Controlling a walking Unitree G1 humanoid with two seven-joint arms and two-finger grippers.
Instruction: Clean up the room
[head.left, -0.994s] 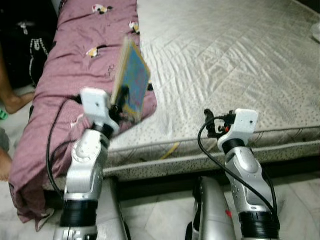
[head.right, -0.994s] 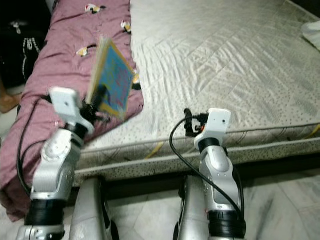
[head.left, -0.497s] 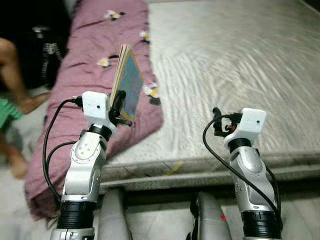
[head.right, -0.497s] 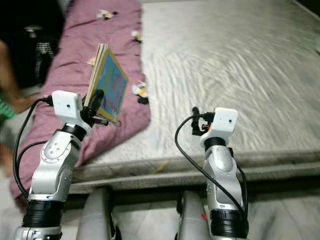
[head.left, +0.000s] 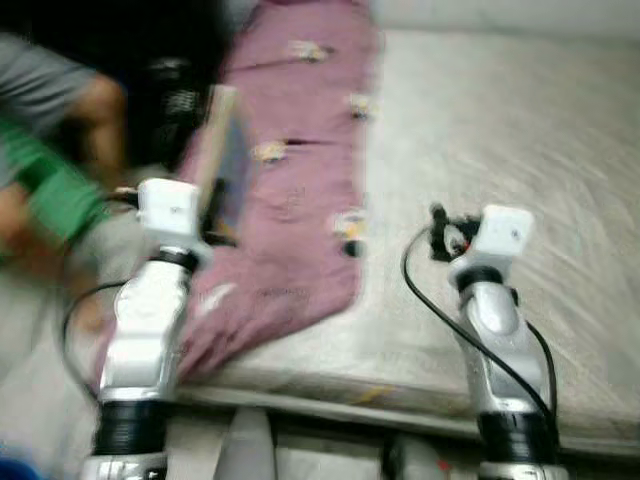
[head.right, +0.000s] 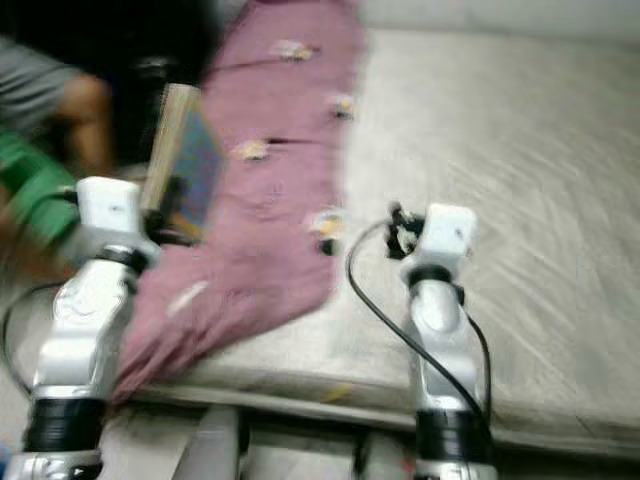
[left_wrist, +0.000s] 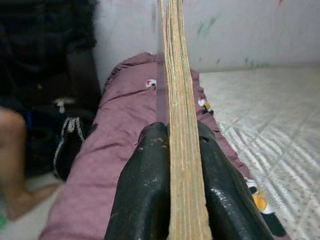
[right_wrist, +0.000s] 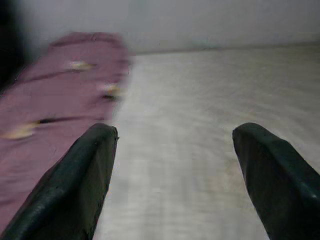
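**Book held up beside the bed**

Left eye view: The picture is blurry. The left gripper (head.left: 212, 212) is in the left middle of the frame and holds a thin book (head.left: 222, 160) standing up on its edge. Behind it a purple blanket (head.left: 300, 180) runs from the top middle down to the lower left, over the side of the bed (head.left: 500, 130). A person (head.left: 50, 170) in grey, with a green object, is at the far left. The left arm is bent, with the wrist pointing up. The right arm also points up in the right half, with its right gripper (head.left: 438, 232) over the bed.

Right eye view: The same scene. The book sits upper left, tipped a little, above the blanket.

Left wrist view: The two black fingers (left_wrist: 145, 190) press on both sides of the book's lower edge, in the bottom middle. The book looks light, flat and a bit bendy. It could slip or flop, so I think holding it low near the back edge is best.

Right wrist view: The two fingers (right_wrist: 80, 175) are wide apart with nothing between them. The bed is behind them, with the blanket at the upper left.
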